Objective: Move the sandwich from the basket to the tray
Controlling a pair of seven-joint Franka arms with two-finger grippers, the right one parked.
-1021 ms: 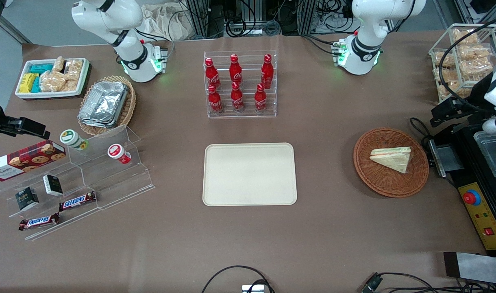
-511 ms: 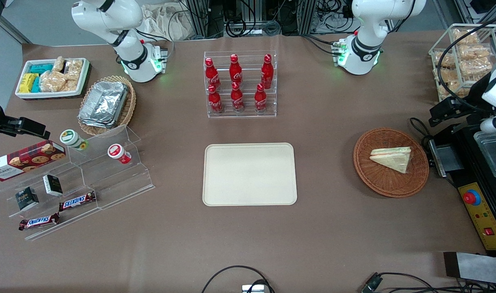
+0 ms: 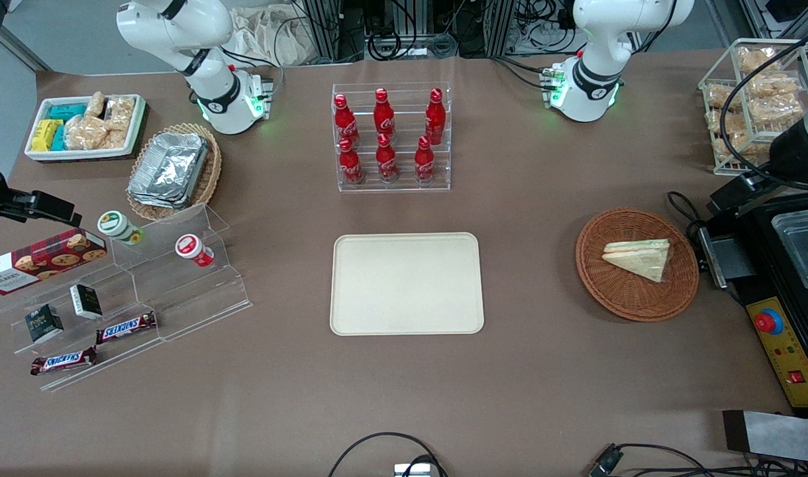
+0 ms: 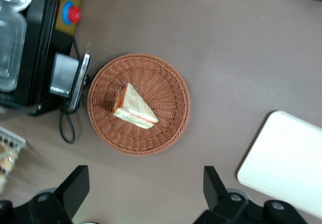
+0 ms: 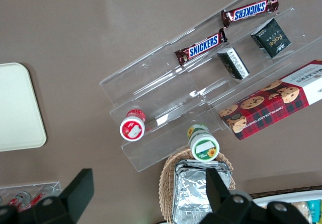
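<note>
The sandwich (image 3: 639, 258) (image 4: 133, 108), a pale bread wedge with orange and green layers, lies in the round reddish-brown wicker basket (image 3: 596, 278) (image 4: 166, 83) toward the working arm's end of the table. The cream tray (image 3: 407, 283) (image 4: 287, 158) sits bare at the table's middle. My left gripper (image 4: 145, 189) hangs open high above the table, beside the basket's rim and apart from it, with nothing between its fingers (image 4: 75, 183). The arm's wrist (image 3: 798, 149) shows at the table's edge, farther from the front camera than the basket.
A black machine with a red button (image 3: 768, 322) (image 4: 74, 14) stands beside the basket, with a looped cable (image 4: 65, 128). A wire rack of bagged snacks (image 3: 755, 99) is nearby. A cola bottle rack (image 3: 391, 139) stands farther than the tray. An acrylic snack shelf (image 3: 132, 291) lies toward the parked arm's end.
The working arm's wrist has turned and shifted a little at the table's edge. Sandwich, basket and tray have not moved.
</note>
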